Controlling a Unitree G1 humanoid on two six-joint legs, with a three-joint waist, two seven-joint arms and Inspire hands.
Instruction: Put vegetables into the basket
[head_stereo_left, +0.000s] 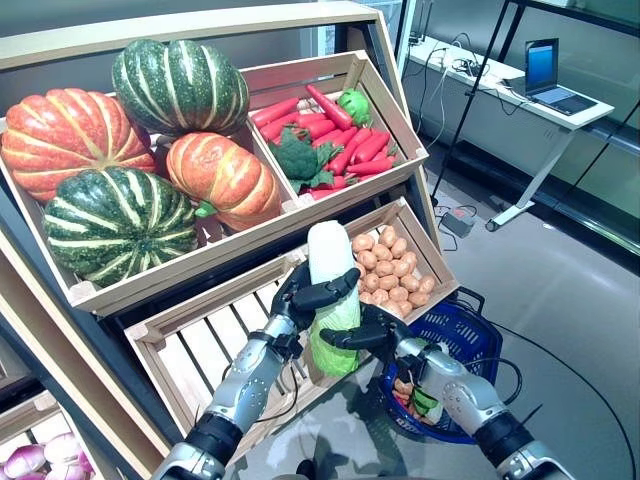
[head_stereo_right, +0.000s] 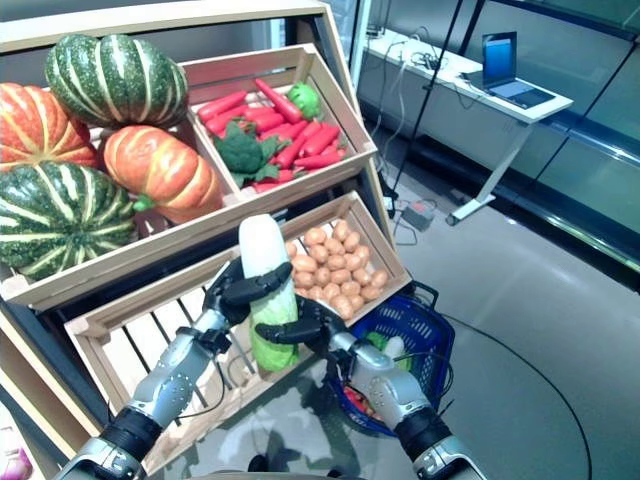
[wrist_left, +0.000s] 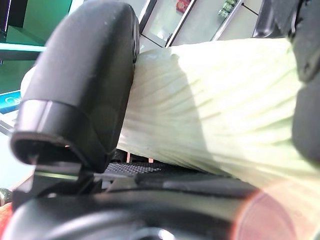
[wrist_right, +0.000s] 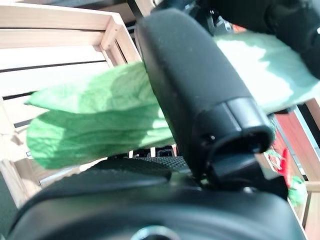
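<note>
A long napa cabbage (head_stereo_left: 332, 262), white at the top and green at the bottom, stands upright in the air in front of the stand's lower crate. My left hand (head_stereo_left: 305, 295) is curled round its white middle; the left wrist view shows its pale ribbed side (wrist_left: 215, 110) against the thumb (wrist_left: 85, 85). My right hand (head_stereo_left: 375, 332) is curled round its green leafy lower end, whose leaves (wrist_right: 95, 120) show in the right wrist view. The blue basket (head_stereo_left: 470, 335) stands on the floor, below and to the right of both hands. Red and green vegetables (head_stereo_left: 410, 395) lie in it.
The wooden stand's slatted lower crate (head_stereo_left: 210, 340) is just behind the hands. A white desk (head_stereo_left: 540, 105) with a laptop (head_stereo_left: 545, 75) stands at the back right. Grey floor (head_stereo_left: 570, 290) lies open to the right of the basket.
</note>
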